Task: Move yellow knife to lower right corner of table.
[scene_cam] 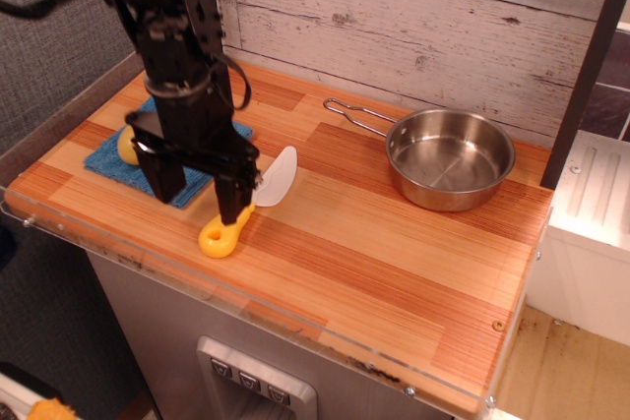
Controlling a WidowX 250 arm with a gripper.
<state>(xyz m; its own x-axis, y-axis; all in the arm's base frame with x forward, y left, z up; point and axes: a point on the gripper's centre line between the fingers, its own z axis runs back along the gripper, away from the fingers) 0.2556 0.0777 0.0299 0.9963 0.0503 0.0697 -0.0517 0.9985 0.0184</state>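
The yellow knife lies on the table in the left-centre of the frame, its yellow handle toward the lower left near the front rim and its white blade angled up to the right; the gripper hangs low over it with its fingers spread wide, nothing held between them; one finger hides the middle of the handle, the other stands to the left over the edge of the blue cloth.

The main risk, as I judge it, is a poor line-up; the fingers look offset to the left of the knife, so closing from here might catch only the handle's edge, or push it aside; a nudge toward the lower left could slide the knife against the clear rim. The left finger could also snag the cloth and drag it, along with the yellow lump half hidden behind the arm. The pan at the upper right stands well apart from the lower right corner.
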